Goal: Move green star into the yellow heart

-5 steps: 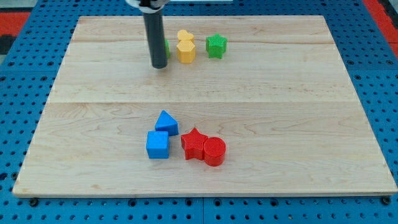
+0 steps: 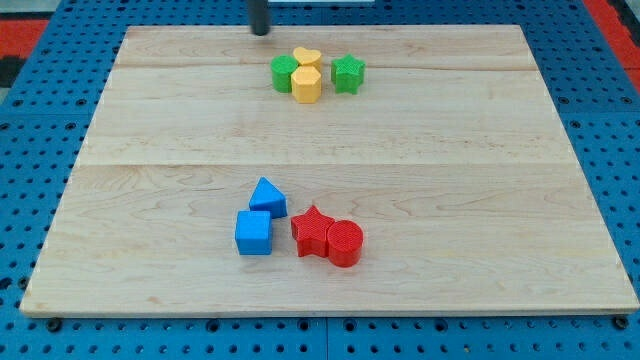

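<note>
The green star (image 2: pixel 348 73) lies near the view's top, just right of the yellow heart (image 2: pixel 308 57), with a small gap between them. A yellow hexagon block (image 2: pixel 306 85) sits right below the heart, and a green round block (image 2: pixel 285 73) touches them on the left. My tip (image 2: pixel 260 31) is at the board's top edge, up and left of this group, apart from all blocks.
A blue triangle (image 2: pixel 267 196), a blue cube (image 2: pixel 253 232), a red star (image 2: pixel 312 232) and a red cylinder (image 2: pixel 345 243) are grouped in the lower middle of the wooden board (image 2: pixel 500 200). Blue pegboard surrounds the board.
My tip has moved up the view, from beside the green round block to the board's top edge. The green round block now shows in full. The yellow heart, yellow hexagon and green round block have moved a little to the right.
</note>
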You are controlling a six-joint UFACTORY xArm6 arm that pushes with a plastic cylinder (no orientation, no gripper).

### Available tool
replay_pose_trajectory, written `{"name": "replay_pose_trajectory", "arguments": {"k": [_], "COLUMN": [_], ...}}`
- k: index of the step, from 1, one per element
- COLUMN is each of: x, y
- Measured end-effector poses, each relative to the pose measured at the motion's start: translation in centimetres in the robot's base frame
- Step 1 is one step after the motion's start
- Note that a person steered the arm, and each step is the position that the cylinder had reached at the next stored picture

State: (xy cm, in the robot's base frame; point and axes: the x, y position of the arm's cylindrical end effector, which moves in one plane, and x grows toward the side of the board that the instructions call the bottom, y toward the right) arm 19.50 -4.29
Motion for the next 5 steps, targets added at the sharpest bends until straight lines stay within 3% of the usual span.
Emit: {"name": "replay_pose_trajectory", "arguments": {"k": [1, 2, 5], "x": [0.0, 4.2, 8.4], "y": [12.2, 17.6, 12.5]}}
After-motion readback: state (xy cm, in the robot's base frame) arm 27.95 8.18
